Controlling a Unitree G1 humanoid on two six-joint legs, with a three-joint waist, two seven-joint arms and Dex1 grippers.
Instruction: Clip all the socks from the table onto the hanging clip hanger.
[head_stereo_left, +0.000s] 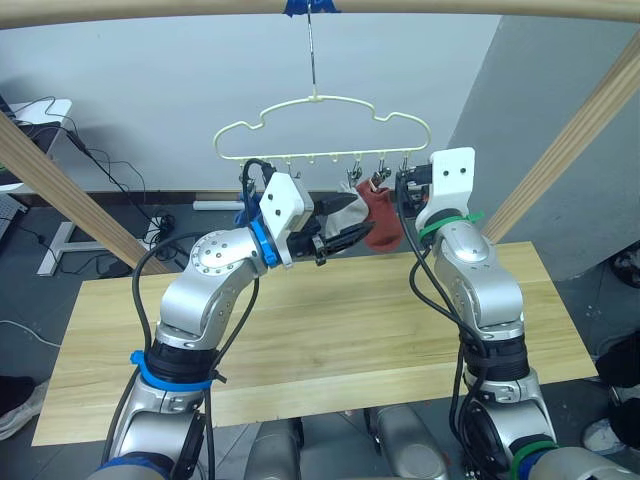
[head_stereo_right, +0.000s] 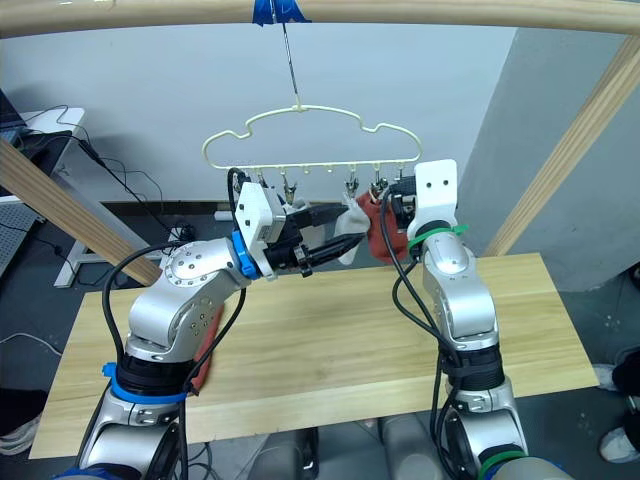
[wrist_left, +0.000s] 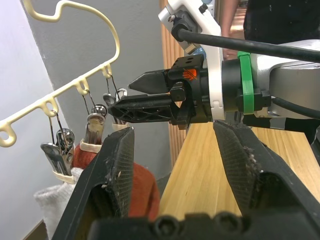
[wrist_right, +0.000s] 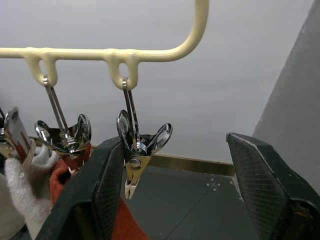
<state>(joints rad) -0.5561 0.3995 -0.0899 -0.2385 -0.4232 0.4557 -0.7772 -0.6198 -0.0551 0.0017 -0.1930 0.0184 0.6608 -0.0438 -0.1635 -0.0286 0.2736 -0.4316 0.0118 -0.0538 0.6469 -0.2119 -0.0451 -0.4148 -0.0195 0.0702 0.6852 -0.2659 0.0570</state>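
- Closest to the camera is the bench (head_stereo_left: 330, 340), pale wood planks, bare on top where it shows between the two arms.
- Above it, the left pincer (head_stereo_left: 352, 237) is raised and pointing toward the hung socks, fingers spread apart with nothing between them. The left wrist view shows that gap pretty clearly.
- The right pincer (wrist_left: 137, 95) is up at the right end of the hanger's lower bar. In its own wrist view the two fingers stand wide apart, with an unused metal clip (wrist_right: 137, 150) hanging just in front of the gap, nothing gripped.
- Just past the pincers, a rust-red sock (head_stereo_left: 382, 222) hangs from a clip near the right end, and a light grey sock (head_stereo_right: 350, 232) hangs right beside it on its left.
- The clip hanger (head_stereo_left: 320, 128), cream with a cloud outline, hangs by its thin hook from a wooden pole (head_stereo_left: 450, 8) across the top.
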